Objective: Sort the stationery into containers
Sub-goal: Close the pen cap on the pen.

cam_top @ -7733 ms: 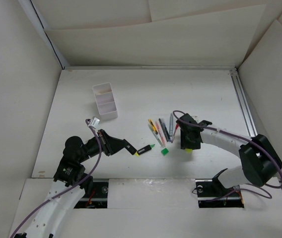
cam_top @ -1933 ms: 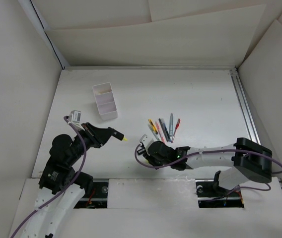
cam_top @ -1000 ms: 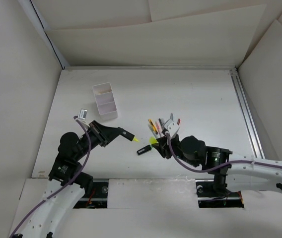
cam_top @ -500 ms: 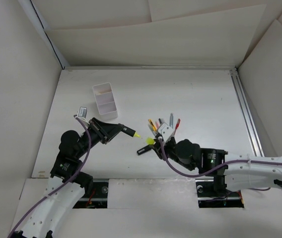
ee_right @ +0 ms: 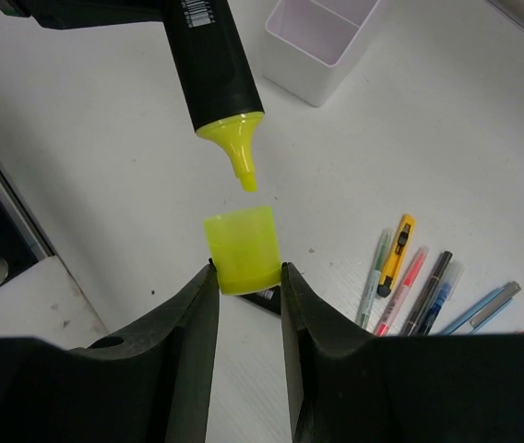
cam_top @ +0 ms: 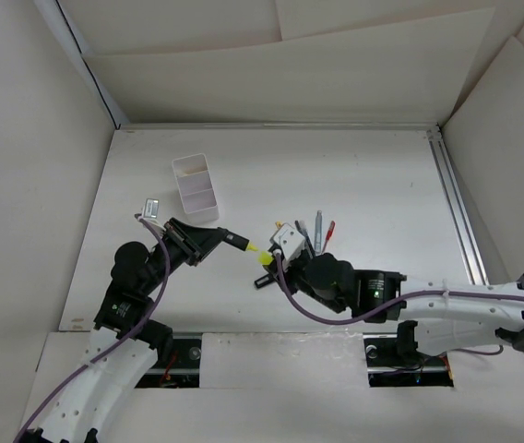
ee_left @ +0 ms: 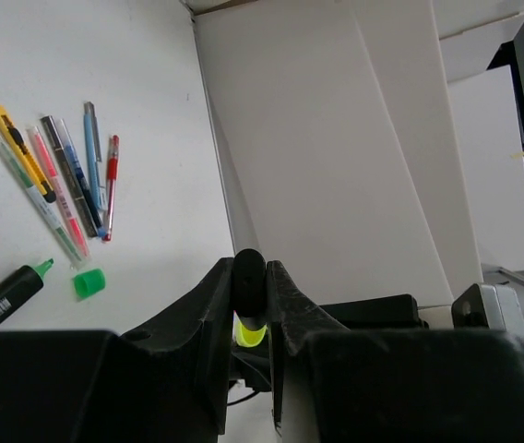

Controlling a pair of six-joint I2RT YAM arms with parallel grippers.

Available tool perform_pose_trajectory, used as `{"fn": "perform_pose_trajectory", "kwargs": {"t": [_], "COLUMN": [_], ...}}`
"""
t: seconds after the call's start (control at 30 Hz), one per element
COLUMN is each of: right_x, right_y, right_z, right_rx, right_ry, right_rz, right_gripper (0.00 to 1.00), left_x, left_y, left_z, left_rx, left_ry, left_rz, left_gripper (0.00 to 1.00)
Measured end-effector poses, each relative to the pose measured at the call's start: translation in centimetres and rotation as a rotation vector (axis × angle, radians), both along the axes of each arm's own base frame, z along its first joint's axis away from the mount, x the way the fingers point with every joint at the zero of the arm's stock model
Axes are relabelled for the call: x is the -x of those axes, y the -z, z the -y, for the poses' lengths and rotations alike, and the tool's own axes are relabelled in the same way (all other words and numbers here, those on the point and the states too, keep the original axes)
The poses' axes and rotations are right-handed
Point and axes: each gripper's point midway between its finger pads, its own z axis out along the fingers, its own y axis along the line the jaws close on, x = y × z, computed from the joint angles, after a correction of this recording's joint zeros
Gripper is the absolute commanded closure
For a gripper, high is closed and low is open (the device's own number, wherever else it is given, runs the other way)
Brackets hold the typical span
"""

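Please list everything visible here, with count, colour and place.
white plastic three-compartment box: one, white, left side of white table.
black highlighter with yellow tip: one, black, held in the air.
small yellow cap: one, yellow, held below that tip.
black highlighter with green tip: one, black, lying on table.
small green cap: one, green, on table beside it.
thin pens: about seven, yellow, green, pink, grey, blue, red, side by side on table.
left gripper: one, black, shut on yellow-tipped highlighter.
right gripper: one, black, shut on yellow cap.

top camera looks down on the table [cam_top: 354, 166] from behind; both close wrist cameras share the pens [ee_left: 93, 171].
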Motion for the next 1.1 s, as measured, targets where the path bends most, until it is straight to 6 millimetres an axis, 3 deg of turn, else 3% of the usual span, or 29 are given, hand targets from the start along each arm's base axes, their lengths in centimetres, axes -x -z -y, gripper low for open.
{"fn": "perform_pose_trajectory", "kwargs": {"t": [1.1], "right_x": [-0.9], "right_y": [1.4], "right_z": [-1.1], "right_rx": [0.107], "right_ry": [0.036], "right_rz": [0.015], "right_gripper": [0.74], "left_x": [0.2], "left_y": [2.4], "left_z": [0.4], "left_rx": [-0.032], "left_ry": [0.034], "left_rz": [-0.014], "left_gripper": [1.00]}}
